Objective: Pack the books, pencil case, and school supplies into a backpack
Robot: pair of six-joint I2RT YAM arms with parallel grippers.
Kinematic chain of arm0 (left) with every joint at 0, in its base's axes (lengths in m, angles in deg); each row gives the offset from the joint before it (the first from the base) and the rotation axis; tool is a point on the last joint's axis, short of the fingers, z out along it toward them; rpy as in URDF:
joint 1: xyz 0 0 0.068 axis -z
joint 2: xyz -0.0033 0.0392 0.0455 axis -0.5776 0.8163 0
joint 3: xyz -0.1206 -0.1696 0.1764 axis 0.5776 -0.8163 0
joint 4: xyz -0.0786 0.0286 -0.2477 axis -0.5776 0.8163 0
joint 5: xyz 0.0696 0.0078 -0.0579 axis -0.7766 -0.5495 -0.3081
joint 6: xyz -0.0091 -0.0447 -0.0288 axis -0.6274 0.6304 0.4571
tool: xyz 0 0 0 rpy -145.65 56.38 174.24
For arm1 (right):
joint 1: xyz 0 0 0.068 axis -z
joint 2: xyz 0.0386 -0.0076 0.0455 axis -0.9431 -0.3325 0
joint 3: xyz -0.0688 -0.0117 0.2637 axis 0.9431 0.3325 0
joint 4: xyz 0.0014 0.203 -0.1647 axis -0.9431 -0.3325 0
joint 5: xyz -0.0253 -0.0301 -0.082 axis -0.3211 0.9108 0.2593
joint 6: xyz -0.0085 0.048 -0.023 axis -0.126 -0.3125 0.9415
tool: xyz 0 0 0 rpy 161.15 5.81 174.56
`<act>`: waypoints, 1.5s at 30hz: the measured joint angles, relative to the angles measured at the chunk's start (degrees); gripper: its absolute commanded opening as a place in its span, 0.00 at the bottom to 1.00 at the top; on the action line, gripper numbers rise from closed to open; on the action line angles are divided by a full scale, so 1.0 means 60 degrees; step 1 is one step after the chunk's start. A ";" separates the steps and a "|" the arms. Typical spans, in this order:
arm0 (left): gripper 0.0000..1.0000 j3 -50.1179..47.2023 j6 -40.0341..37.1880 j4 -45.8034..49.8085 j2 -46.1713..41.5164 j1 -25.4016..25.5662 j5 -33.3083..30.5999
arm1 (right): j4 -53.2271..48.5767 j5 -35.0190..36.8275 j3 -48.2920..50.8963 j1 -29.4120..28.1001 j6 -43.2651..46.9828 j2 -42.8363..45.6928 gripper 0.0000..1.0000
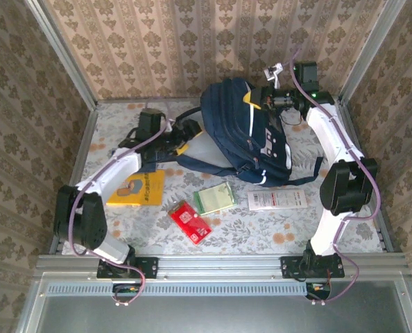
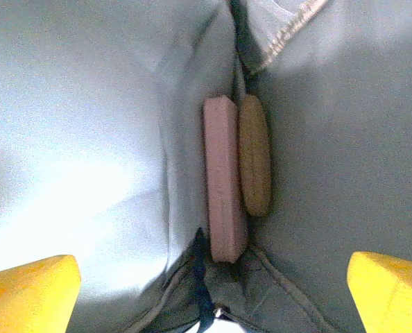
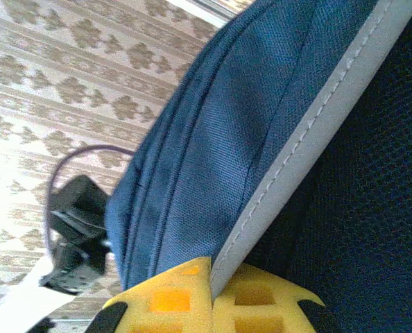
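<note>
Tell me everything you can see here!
backpack: one, navy with white stripes, in the middle at the back
book: one, orange-yellow, front left of the backpack
red packet: one, red, near middle
pad: one, pale green, just behind the red packet
white packet: one, white with red print, right of the pad
pink flat thing: one, pink, inside the backpack
tan thing: one, tan, beside the pink one
left hand: one, yellow, open, inside the backpack
right hand: one, yellow, shut on the backpack's white stripe

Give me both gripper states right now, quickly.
Left gripper: open, empty, inside the large navy-blue fabric backpack.
Right gripper: shut on the backpack's white-trimmed edge.
</note>
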 measured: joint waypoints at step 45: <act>0.95 -0.3891 -0.2167 0.2816 -0.2776 0.0109 -0.1606 | -0.2616 0.9814 0.2062 -0.3974 0.3661 0.1581 0.37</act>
